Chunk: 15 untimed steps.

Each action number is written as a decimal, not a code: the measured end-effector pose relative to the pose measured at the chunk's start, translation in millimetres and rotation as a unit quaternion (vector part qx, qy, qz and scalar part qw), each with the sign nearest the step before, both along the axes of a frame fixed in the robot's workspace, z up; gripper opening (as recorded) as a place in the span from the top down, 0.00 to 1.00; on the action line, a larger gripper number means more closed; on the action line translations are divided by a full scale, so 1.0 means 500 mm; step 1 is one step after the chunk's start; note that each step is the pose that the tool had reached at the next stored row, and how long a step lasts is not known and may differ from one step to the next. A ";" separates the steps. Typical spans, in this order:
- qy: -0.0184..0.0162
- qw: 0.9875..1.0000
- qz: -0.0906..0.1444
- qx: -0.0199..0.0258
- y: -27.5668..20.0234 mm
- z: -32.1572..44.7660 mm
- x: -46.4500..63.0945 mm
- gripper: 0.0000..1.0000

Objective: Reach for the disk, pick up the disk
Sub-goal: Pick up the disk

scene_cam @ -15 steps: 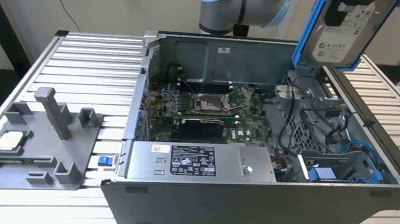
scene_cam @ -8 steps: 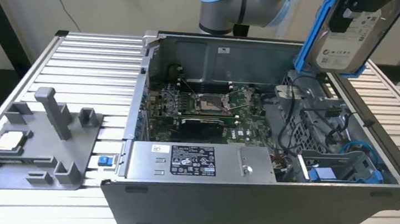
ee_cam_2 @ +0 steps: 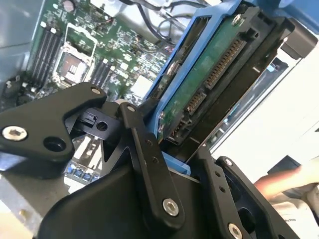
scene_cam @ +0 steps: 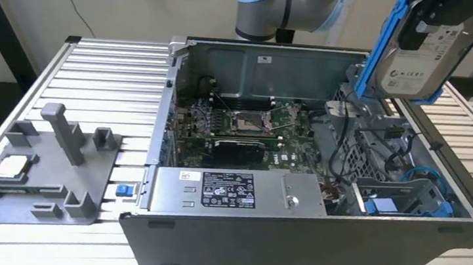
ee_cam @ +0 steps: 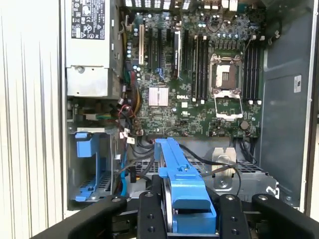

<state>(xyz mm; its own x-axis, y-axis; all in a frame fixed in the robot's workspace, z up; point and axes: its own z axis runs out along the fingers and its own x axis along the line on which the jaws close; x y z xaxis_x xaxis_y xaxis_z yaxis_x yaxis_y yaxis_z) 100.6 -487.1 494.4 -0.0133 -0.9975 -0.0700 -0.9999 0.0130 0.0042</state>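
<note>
The black, link-armed gripper (ee_cam: pixel 192 211) is clamped on the disk (scene_cam: pixel 423 50), a flat silver-grey metal hard drive with a white printed label, clipped in a bright blue plastic frame; in the first wrist view 2 black fingers (ee_cam: pixel 149 214) press the blue frame from either side, and in the second wrist view the drive's green circuit-board underside and connector edge (ee_cam_2: pixel 209 79) stick out from between the black linkages (ee_cam_2: pixel 149 164). In the exterior view the disk hangs lifted in the air, standing nearly on end with its label facing the camera, directly below the gripper's mount and clear of everything under it. The silver and pale blue jointed arm (scene_cam: pixel 283 4) reaches in from behind the case, above its rear wall. Just beneath the held disk lies the open dark grey metal computer case (scene_cam: pixel 296 238), lying on its side on the ribbed aluminium table (scene_cam: pixel 101 85). Nearest under the gripper is the grey drive cage with an empty blue plastic bracket (ee_cam: pixel 84 149); further in sit the green motherboard (ee_cam: pixel 199 99) with its bare processor socket and the grey power supply box (scene_cam: pixel 239 192). Well away from the gripper, toward the exterior view's left, a grey plastic fixture tray (scene_cam: pixel 47 172) rests on the table, carrying a small square silver chip (scene_cam: pixel 11 167). In the second wrist view a person's blurred hand (ee_cam_2: pixel 291 181) shows beyond the gripper, outside the case.
</note>
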 end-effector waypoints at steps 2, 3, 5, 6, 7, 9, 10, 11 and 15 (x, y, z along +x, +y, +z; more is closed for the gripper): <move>0.000 1.000 0.000 0.000 -0.0133 -0.001 0.000 1.00; 0.000 1.000 0.000 0.000 -0.0198 -0.001 0.000 1.00; 0.000 1.000 0.000 0.000 -0.0329 -0.003 0.000 1.00; 0.000 1.000 0.000 0.000 -0.0396 -0.003 0.000 1.00; 0.000 1.000 0.000 0.000 -0.0470 -0.004 0.000 1.00; 0.000 1.000 0.000 0.000 -0.0609 -0.005 0.000 1.00; 0.000 1.000 0.000 0.000 -0.0681 -0.006 0.000 1.00; 0.000 1.000 0.000 0.000 -0.0752 -0.007 0.000 1.00; 0.000 1.000 0.000 0.000 -0.1001 -0.010 0.000 1.00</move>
<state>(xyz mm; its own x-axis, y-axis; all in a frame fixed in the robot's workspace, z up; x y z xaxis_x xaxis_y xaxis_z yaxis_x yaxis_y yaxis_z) 100.6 -537.1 489.3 -0.0133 -0.9975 -0.0699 -0.9999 0.0130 0.0042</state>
